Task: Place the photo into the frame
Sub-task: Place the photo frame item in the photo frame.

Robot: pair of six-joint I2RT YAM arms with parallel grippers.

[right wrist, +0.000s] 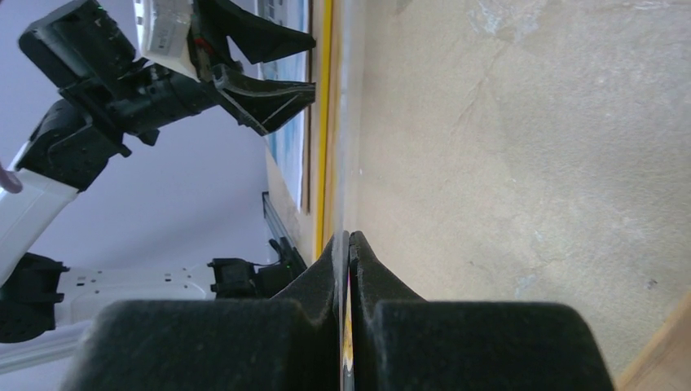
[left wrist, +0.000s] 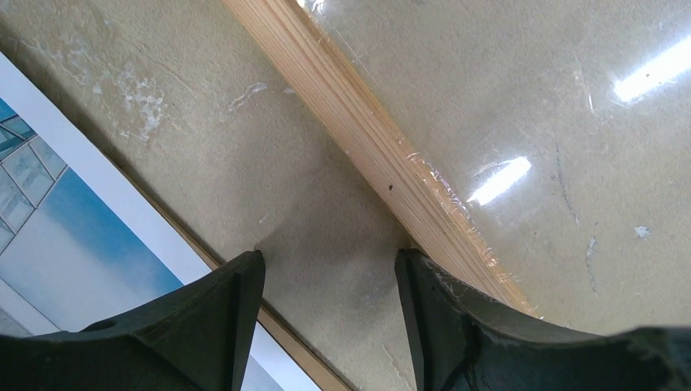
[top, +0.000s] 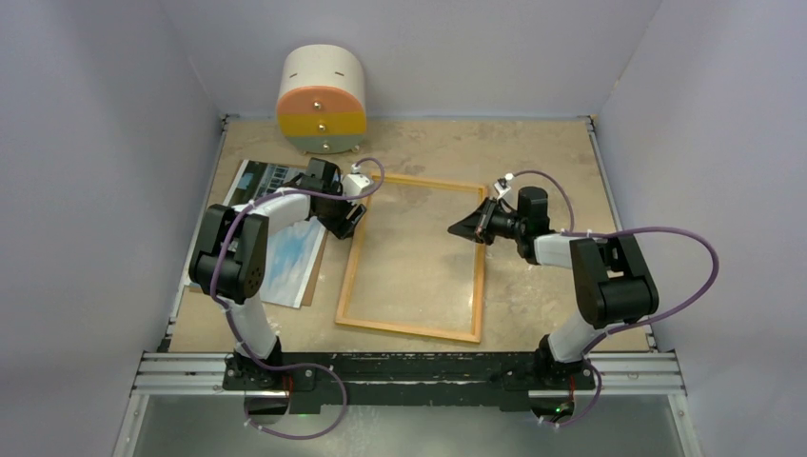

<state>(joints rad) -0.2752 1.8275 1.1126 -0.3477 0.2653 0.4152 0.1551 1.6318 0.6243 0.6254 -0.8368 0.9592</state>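
Note:
The frame [top: 353, 267] lies on the table with its wood-coloured back up and a clear pane [left wrist: 530, 98] inside it. My right gripper [top: 473, 227] is shut above the frame's right rail near the far corner. The right wrist view shows its closed tips [right wrist: 349, 240] pinching the pane's thin edge, and a yellow strip of the frame [right wrist: 326, 122] beyond. The photo [top: 290, 262] lies picture side up on a brown backing sheet [left wrist: 277, 326], left of the frame. My left gripper [top: 350, 221] is open and empty, low over bare table between the photo [left wrist: 65, 236] and the frame's left rail [left wrist: 358, 130].
A round drawer box [top: 322, 100] with orange, yellow and grey-green bands stands at the back left. Purple-grey walls close in the table on three sides. A metal rail [top: 409, 367] runs along the near edge. My left gripper [right wrist: 269, 69] shows in the right wrist view.

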